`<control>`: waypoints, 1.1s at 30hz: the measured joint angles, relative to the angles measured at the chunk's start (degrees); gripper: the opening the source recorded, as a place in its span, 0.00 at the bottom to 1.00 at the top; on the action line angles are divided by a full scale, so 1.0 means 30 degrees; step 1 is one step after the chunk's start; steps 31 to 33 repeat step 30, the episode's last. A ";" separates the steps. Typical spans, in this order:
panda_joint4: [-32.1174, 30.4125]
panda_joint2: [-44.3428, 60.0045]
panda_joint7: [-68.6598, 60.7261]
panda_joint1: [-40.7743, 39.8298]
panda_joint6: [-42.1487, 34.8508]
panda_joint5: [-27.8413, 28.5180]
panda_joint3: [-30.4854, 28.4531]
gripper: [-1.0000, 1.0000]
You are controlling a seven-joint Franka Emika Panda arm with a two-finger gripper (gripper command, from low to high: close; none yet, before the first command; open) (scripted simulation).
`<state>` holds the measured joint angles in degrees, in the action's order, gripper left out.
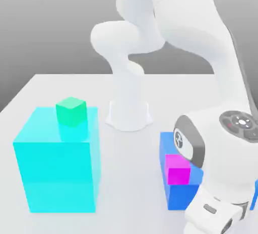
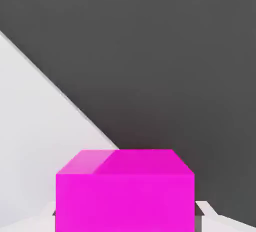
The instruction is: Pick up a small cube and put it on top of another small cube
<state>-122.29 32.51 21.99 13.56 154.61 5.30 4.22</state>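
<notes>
**A:** What stands on the table (image 1: 45, 84)?

**B:** A white table under a grey backdrop. In the exterior view, at about eight o'clock from the arm's base (image 1: 129, 117), stands a large translucent cyan block (image 1: 58, 172). A small green cube (image 1: 70, 111) rests on its top face, near the far edge. At about four o'clock from the base sits a blue block (image 1: 179, 190), partly hidden behind the robot's wrist.

**A:** Are those blocks containers? Is anything inside them?

**B:** I cannot tell whether either is hollow. The cyan one is see-through, and nothing shows within it apart from a darker band low down. The green cube sits on top of it, not inside.

**A:** Where is the small cube for the task?

**B:** A small magenta cube (image 1: 178, 169) appears against the blue block's near side, just beside the grey-and-white wrist. Whether it touches the blue block I cannot tell. In the hand view the magenta cube (image 2: 125, 191) sits close in front of the camera, with pale finger pads (image 2: 205, 211) visible at each side of it.

**A:** And the pincer?

**B:** The pincer (image 2: 125, 215) is clenched on the magenta cube, one finger at either flank. Behind the cube, the hand view shows the white table surface meeting dark grey background along a diagonal line.
</notes>
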 joint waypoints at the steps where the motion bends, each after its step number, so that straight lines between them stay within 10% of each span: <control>1: -0.0098 -0.0443 -0.0044 -0.0046 -0.0348 -0.0061 0.0061 0.00; 22: -0.8511 -1.4761 0.3906 -0.0805 -0.6184 -0.2407 0.0243 0.00; 27: -0.9777 -1.3027 0.4436 -0.0922 -0.3187 -0.2174 0.0327 0.00; 28: -0.9884 -1.2715 0.4463 -0.0885 -0.2773 -0.2134 0.0290 1.00; 33: -0.9884 -1.2715 0.4462 -0.0886 -0.2773 -0.2134 0.0290 1.00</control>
